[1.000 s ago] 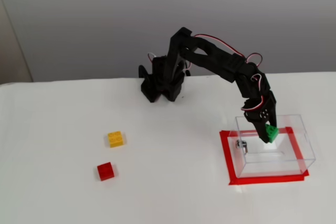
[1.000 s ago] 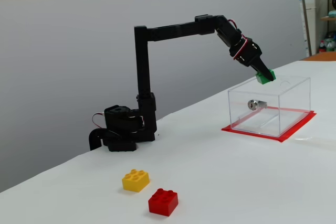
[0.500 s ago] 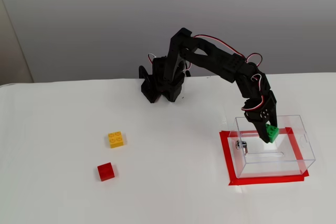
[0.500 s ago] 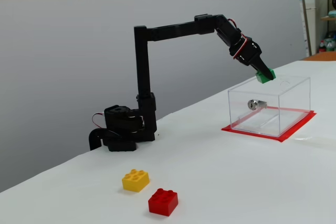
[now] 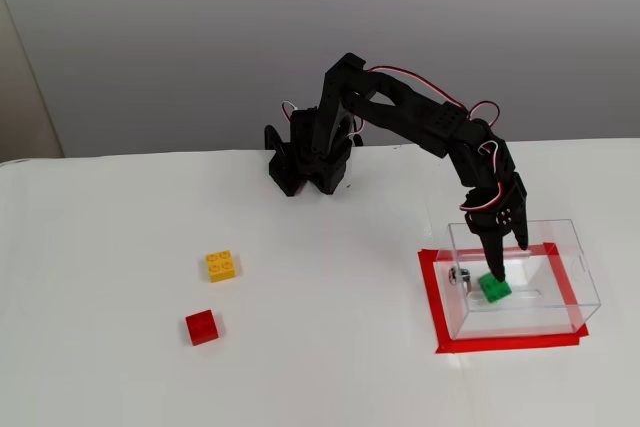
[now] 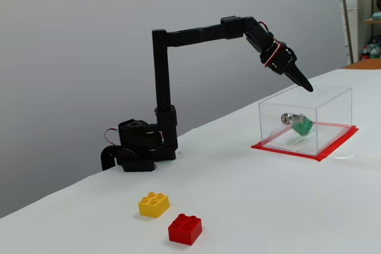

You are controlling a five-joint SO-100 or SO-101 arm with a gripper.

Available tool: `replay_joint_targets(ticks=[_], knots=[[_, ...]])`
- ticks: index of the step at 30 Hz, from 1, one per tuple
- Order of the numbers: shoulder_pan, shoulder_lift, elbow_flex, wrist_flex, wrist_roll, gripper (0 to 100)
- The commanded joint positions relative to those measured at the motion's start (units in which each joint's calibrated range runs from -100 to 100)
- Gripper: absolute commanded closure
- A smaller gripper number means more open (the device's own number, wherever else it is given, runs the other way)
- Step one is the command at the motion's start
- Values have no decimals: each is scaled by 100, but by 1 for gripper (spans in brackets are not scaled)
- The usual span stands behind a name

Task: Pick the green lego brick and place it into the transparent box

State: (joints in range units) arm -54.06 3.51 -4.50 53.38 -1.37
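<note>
**A:** The gripper (image 6: pixel 305 85) hangs over the open top of the box (image 6: pixel 333 114), empty. In the side fixed view the fingers run to one dark point; in the high fixed view the gripper (image 5: pixel 508 257) shows two tips apart. Which is it?

**B:** Parted, going by the high view (from the side one tip hides the other). Nothing sits between them in either picture.

**A:** And the brick (image 6: pixel 302 127)?

**B:** Inside the box (image 5: pixel 580 282), below the fingertips and clear of them. From the side it looks tilted, just beside the metal fitting (image 6: pixel 287 118) on the wall. Whether it is at rest or tumbling cannot be told. From above, the brick (image 5: pixel 493 288) lies in the left half, within the red tape border (image 5: pixel 430 297).

**A:** How would it handle, if it needed picking again?

**B:** Likely light, rigid and smooth-sided, not fragile. A pinch across two flat opposite sides, below the studs, would suit it best. The thin clear walls leave little room for that.

**A:** The rest?

**B:** A yellow brick (image 5: pixel 221 265) and a red brick (image 5: pixel 202 327) sit well apart from the box on the white table (image 5: pixel 330 347).
</note>
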Motion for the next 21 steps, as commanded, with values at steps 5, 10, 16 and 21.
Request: replay_joint_targets(ticks=[5,10,16,21], knots=[[-84,-84,-282,-56,-20,69],[-25,-211,-246,23,-15,69],[123,-652,-183,49,-15,69],[205,-1246,152,310,-4,78]])
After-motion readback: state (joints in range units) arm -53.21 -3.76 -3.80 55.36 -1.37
